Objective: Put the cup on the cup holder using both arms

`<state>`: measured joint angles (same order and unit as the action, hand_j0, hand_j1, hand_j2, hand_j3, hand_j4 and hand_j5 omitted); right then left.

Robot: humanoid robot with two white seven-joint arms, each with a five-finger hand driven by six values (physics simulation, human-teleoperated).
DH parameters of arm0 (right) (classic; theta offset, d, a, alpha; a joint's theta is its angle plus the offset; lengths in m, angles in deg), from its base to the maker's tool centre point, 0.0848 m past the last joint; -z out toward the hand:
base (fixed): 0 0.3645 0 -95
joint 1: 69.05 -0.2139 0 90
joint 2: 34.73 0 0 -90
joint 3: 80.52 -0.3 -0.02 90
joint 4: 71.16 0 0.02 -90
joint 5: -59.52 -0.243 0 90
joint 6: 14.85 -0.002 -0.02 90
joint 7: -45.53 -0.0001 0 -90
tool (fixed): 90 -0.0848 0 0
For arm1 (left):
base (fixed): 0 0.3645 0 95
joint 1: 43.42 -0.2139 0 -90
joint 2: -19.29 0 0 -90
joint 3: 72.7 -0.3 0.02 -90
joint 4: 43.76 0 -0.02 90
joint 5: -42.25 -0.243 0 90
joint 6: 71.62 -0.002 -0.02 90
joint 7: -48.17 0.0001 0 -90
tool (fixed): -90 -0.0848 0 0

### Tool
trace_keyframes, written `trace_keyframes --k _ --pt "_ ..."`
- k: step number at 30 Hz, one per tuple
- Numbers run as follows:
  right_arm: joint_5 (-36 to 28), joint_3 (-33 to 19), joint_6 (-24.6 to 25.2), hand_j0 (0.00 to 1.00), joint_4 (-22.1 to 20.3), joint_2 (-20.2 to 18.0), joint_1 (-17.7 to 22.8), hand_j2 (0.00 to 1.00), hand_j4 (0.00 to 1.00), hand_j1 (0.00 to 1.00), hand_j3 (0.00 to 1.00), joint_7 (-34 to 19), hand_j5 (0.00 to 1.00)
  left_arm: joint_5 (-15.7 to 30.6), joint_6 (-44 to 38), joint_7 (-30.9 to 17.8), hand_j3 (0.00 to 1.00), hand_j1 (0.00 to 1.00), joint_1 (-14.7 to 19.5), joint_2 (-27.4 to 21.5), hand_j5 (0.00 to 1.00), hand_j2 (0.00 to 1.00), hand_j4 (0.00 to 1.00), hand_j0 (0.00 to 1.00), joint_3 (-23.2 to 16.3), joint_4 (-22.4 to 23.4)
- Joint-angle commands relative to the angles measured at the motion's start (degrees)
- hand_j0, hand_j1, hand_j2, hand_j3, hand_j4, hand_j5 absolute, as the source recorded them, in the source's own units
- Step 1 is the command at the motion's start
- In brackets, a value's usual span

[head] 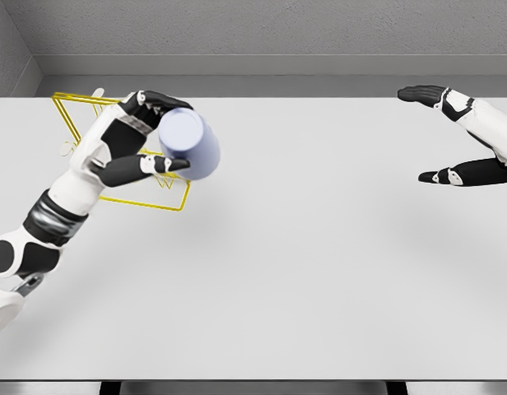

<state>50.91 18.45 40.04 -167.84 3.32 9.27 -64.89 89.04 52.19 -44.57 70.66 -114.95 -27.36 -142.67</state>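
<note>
The white left arm comes in low at the left edge of the view and reaches up to the one cup (190, 145), pale lavender, which the left hand (151, 136) grips from the side. The cup is tipped, its long axis slanting and its round end facing up toward us, above the single yellow wire cup holder (113, 152). The right hand (451, 136) hangs open, far right, holding nothing.

Hidden behind the left hand (146, 136) and cup (190, 145): much of the yellow wire holder (146, 200). Cut off at the right edge: right hand's (467, 136) wrist.
</note>
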Motion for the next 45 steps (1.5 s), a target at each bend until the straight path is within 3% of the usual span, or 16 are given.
trace_keyframes --k 1,18,42,45 --pt "-0.4 0.0 0.1 1.0 0.0 -0.1 0.0 1.0 1.0 1.0 1.0 0.0 1.0 0.6 -0.1 0.0 0.59 0.59 0.1 -0.2 0.59 0.59 0.59 0.59 0.8 0.4" --pt "-0.4 0.0 0.1 1.0 0.0 -0.1 0.0 1.0 1.0 1.0 1.0 0.0 1.0 2.3 0.1 0.0 0.6 0.6 -1.4 -2.0 0.6 0.6 0.6 0.6 3.3 2.2" --pt "-0.4 0.0 0.1 1.0 -0.1 0.0 0.0 1.0 1.0 1.0 1.0 0.0 1.0 4.4 1.2 -0.2 0.6 0.6 -1.7 -2.5 0.6 0.6 0.6 0.6 3.8 6.1" --pt "-0.4 0.0 0.1 1.0 -0.1 0.0 0.0 1.0 1.0 1.0 1.0 0.0 1.0 5.1 1.2 -0.2 0.6 0.6 -1.8 -4.4 0.6 0.6 0.6 0.6 3.9 6.1"
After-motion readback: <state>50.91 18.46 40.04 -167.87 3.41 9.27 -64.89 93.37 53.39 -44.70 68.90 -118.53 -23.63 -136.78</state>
